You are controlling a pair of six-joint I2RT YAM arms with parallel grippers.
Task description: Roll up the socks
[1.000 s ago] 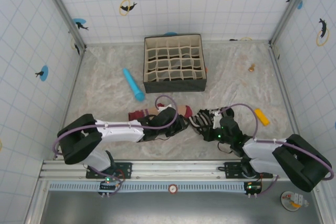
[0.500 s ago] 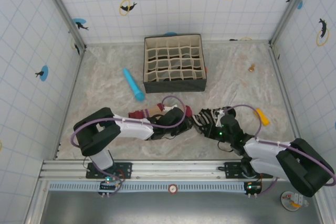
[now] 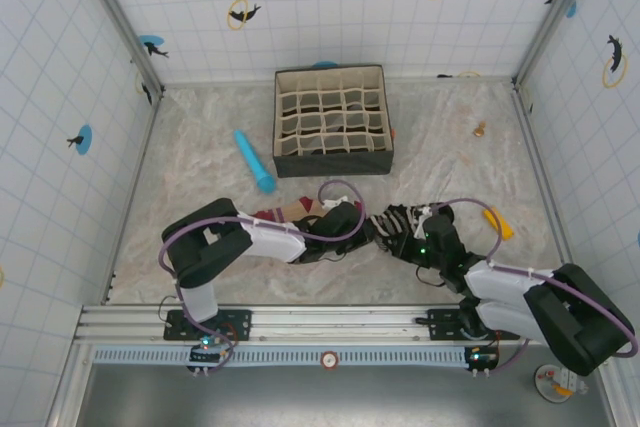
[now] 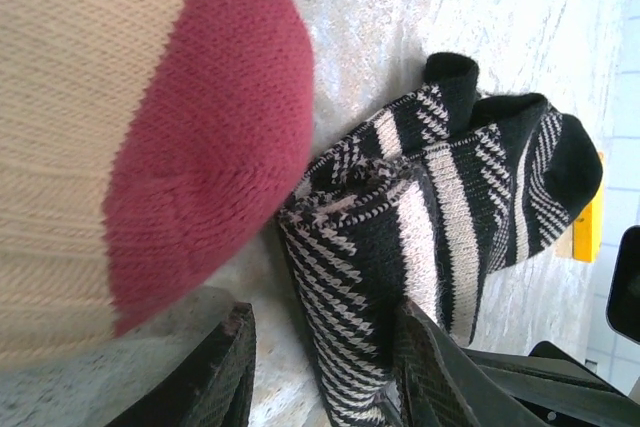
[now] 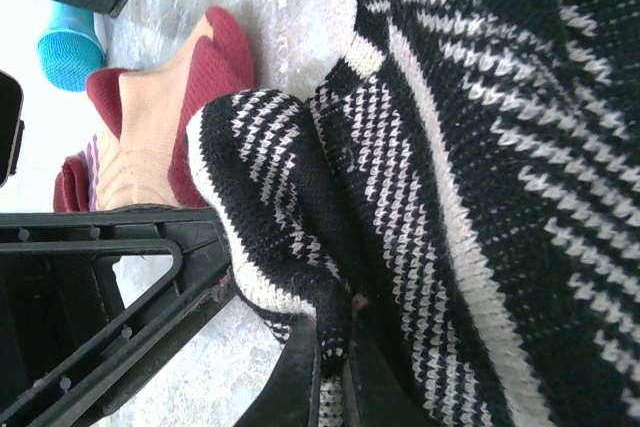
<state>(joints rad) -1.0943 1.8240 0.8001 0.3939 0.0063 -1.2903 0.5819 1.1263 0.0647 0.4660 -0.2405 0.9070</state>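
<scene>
The peach sock (image 3: 283, 212) with its maroon toe (image 4: 210, 147) lies flat on the table, left of centre. Just right of it is the black-and-white striped sock (image 3: 397, 218), bunched up with a partly rolled edge (image 4: 350, 277). My left gripper (image 4: 325, 372) is open and straddles that rolled edge. One finger (image 4: 430, 367) touches the fabric; the other stands apart over bare table. From the right, my right gripper (image 5: 335, 387) is shut on a fold of the striped sock (image 5: 480, 147). The two grippers (image 3: 366, 230) (image 3: 406, 243) nearly meet at this sock.
A compartmented fabric box (image 3: 332, 119) stands at the back centre. The blue cylinder (image 3: 254, 161) lies to its left. A yellow block (image 3: 498, 222) sits right of the striped sock, and a small brown object (image 3: 480, 129) lies far right. Tiled walls close three sides.
My left gripper has slid right, off the peach sock and onto the striped sock's rolled edge, and its jaws have narrowed. The right gripper has kept its pinch and shifted slightly.
</scene>
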